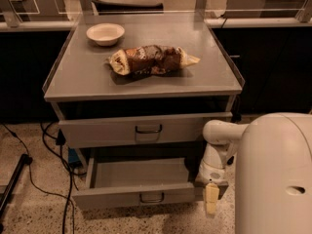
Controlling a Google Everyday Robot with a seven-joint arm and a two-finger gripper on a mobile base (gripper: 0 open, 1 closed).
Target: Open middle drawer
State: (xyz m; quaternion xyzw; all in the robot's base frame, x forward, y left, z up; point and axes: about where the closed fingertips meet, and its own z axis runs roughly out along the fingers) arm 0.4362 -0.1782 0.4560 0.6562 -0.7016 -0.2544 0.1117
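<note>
The middle drawer (pixel 122 195) is a grey metal drawer with a small dark wire handle (pixel 152 197). It stands pulled out toward me, and its bare inside (pixel 141 172) shows. My gripper (pixel 211 201) hangs at the end of the white arm (pixel 217 145), right at the right end of that drawer's front, low near the floor. Above it, the taller top drawer (pixel 141 129) is slightly ajar. The lowest drawer is hidden under the open one.
A white bowl (pixel 105 33) and a brown snack bag (pixel 152 60) lie on the cabinet top (pixel 87 82). Black cables (pixel 53 140) and a dark bar (pixel 12 184) lie on the speckled floor at left. My white body (pixel 278 174) fills the lower right.
</note>
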